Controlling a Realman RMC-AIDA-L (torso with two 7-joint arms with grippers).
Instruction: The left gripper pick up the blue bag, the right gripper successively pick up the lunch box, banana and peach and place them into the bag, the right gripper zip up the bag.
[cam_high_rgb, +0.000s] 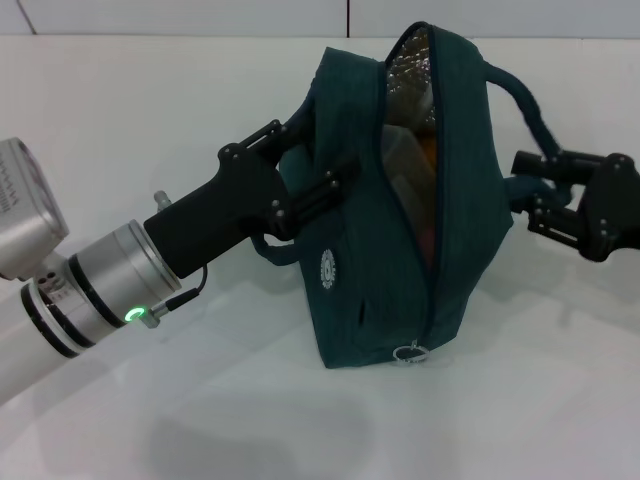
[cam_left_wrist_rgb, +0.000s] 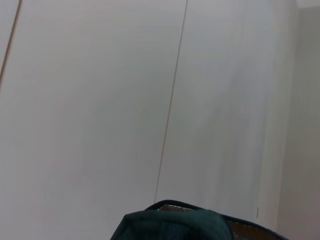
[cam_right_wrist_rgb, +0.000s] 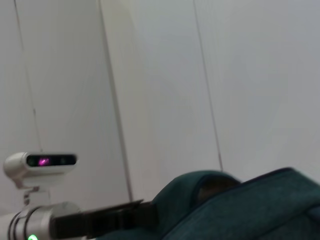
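Bag, blue (cam_high_rgb: 400, 250), dark teal fabric, stands mid-table, tipped so its open mouth faces up and toward the right; bottom edge rests on the white table (cam_high_rgb: 200, 420). Zipper seam runs down the bag's right side and is parted along most of its length; silver foil lining (cam_high_rgb: 405, 75) shows at the top of the opening. Metal ring zipper pull (cam_high_rgb: 411, 353) hangs at the low near end of the seam, close to the table. Small white round logo (cam_high_rgb: 328, 267) on the near face. Inside the gap something orange-yellow (cam_high_rgb: 428, 150) and a pinkish patch lower down are visible, too hidden to name with certainty. Left gripper (cam_high_rgb: 330, 185) reaches in from the left on its silver arm, green light (cam_high_rgb: 133, 316) lit; black fingers parted at the bag's left side by the loop handle (cam_high_rgb: 280, 252). Right gripper (cam_high_rgb: 535, 195) sits just right of the bag, level with its middle, at the far loop handle (cam_high_rgb: 525, 105) that arches over toward it; its fingers are slightly parted and opening, with the handle between them. Left wrist view shows only the bag's top rim against the pale wall (cam_left_wrist_rgb: 150, 100). Right wrist view shows teal fabric with the left arm beyond it, and a white camera unit (cam_right_wrist_rgb: 41, 162) above that arm.
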